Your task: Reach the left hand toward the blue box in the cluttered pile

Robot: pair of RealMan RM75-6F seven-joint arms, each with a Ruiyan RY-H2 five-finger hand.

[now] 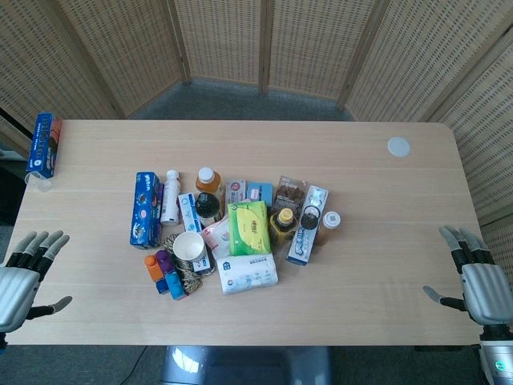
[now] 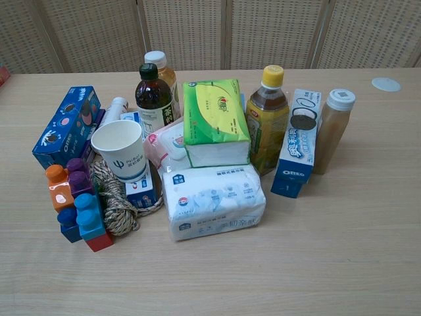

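The blue box [image 1: 146, 208] [image 2: 67, 126], an Oreo carton, lies at the left end of the cluttered pile in mid-table. My left hand [image 1: 22, 273] hovers at the table's front left corner with its fingers spread, far to the left of the box and holding nothing. At the front right edge my right hand [image 1: 476, 277] is also spread and empty. Neither hand shows in the chest view.
The pile holds a paper cup [image 2: 122, 149], a rope coil [image 2: 117, 201], toy blocks [image 2: 77, 204], a green tissue pack [image 2: 214, 118], a white tissue pack [image 2: 214, 199], bottles and a second Oreo box [image 2: 299, 143]. Another blue box [image 1: 43, 144] lies at the far left edge. A white lid [image 1: 398, 146] sits back right.
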